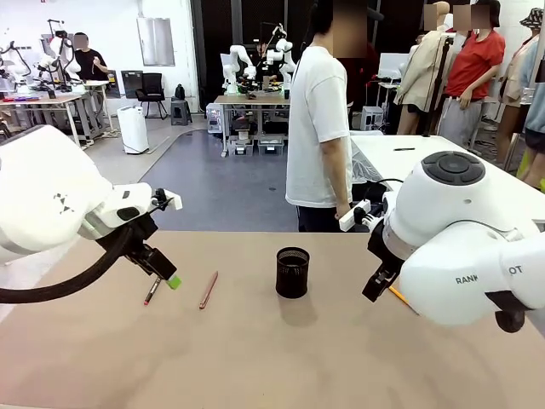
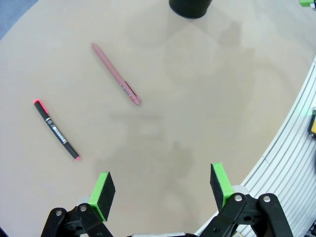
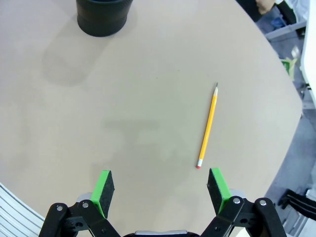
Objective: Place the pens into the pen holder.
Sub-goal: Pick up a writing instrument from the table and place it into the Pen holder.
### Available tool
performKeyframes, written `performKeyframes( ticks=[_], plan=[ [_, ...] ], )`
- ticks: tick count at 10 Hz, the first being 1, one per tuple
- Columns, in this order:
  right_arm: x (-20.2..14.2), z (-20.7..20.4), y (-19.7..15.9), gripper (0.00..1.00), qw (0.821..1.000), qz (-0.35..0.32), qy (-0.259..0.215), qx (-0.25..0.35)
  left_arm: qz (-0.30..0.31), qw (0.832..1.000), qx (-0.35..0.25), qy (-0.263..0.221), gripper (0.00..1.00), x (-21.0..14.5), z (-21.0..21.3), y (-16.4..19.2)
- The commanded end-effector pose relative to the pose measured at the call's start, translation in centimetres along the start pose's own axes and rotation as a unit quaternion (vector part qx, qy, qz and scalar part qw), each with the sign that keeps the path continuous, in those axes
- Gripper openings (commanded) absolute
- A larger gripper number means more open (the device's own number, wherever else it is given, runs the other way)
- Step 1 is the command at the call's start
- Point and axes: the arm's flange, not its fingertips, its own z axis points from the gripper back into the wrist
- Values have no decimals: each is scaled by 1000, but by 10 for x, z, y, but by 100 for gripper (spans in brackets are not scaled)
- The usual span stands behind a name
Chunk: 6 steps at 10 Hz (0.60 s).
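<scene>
The black mesh pen holder (image 1: pixel 292 273) stands mid-table, also seen from the wrists as the holder (image 2: pixel 190 7) and the holder (image 3: pixel 103 17). Left of it lie a reddish-brown pen (image 1: pixel 209 290) and a dark pen with pink-red ends (image 1: pixel 152 291). My left gripper (image 1: pixel 168 274) hovers well above the table, open; its wrist view shows the gripper (image 2: pixel 163 190), the dark pen (image 2: pixel 56 129) and the reddish pen (image 2: pixel 116 74). A yellow pencil (image 3: pixel 208 127) lies ahead of my open right gripper (image 3: pixel 160 190). In the front view the pencil (image 1: pixel 400 297) pokes out beside the right gripper (image 1: pixel 375 285).
A person in a white T-shirt (image 1: pixel 318 128) stands at the far table edge, side-on, hands off the table. The tan tabletop (image 1: pixel 272 349) has free room in front of the holder. The table's curved edge (image 2: pixel 276 143) runs close to my left gripper.
</scene>
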Motion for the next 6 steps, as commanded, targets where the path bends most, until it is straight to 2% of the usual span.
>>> performKeyframes(
  ticks=[1,6],
  plan=[
    [-2,-3,-3,100,1000,7,-11,3,5,1000,-6,1,100,-2,-8,-7],
    [-1,-3,-2,100,1000,-4,-1,3,-3,1000,-4,7,100,0,-8,-9]
  ],
)
